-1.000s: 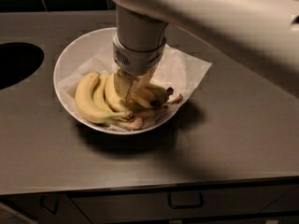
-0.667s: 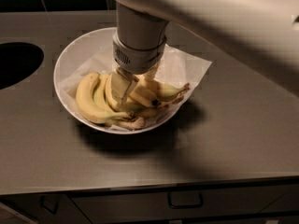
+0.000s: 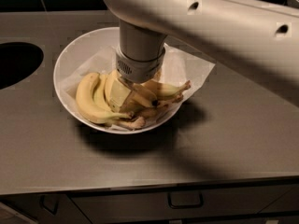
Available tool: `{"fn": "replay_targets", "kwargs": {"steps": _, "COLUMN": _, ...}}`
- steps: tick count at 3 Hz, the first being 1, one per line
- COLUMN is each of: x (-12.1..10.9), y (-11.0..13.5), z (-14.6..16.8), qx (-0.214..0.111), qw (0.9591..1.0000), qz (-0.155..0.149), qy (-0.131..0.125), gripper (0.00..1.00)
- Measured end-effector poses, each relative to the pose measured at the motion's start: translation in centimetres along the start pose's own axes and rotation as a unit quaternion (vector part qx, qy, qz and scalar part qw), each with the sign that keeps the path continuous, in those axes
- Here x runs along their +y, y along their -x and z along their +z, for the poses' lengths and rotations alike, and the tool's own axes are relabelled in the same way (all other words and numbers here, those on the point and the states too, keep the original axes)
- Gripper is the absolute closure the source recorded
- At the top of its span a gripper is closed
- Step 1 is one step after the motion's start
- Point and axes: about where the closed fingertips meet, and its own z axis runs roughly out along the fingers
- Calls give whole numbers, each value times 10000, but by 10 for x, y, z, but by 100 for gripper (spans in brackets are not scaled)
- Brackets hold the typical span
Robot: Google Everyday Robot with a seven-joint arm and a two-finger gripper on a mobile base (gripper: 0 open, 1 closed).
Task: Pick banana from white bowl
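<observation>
One dark round hole (image 3: 14, 64) is cut into the grey counter (image 3: 243, 139), far left. Right of it and apart from it, the white bowl (image 3: 70, 50) stands on the counter. It is lined with crinkled paper (image 3: 194, 69), one corner overhanging the right rim.

Left half of bowl: bunch (image 3: 88, 99) of curved yellow bananas, lying on the paper.

Centre: gripper (image 3: 127, 93) points straight down into the bowl from the pale arm (image 3: 210, 22), which enters from the upper right. Jaws sit among the fruit, against the bunch's inner side; open.

Just right of gripper: banana (image 3: 163, 88), inside the bowl, roughly level, near end hidden under the gripper, brownish far end toward the right rim.

Below counter edge: drawer handle (image 3: 185, 200).
</observation>
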Motion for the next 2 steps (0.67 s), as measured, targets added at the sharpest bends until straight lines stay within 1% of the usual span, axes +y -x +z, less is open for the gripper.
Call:
{"fn": "replay_targets", "kwargs": {"steps": 1, "x": 0, "y": 0, "z": 0, "qx": 18, "qw": 10000, "qz": 0, "qy": 14, "gripper": 64}}
{"fn": "replay_targets", "kwargs": {"steps": 2, "x": -1, "y": 0, "z": 1, "qx": 41, "qw": 10000, "qz": 3, "qy": 31, "gripper": 67}}
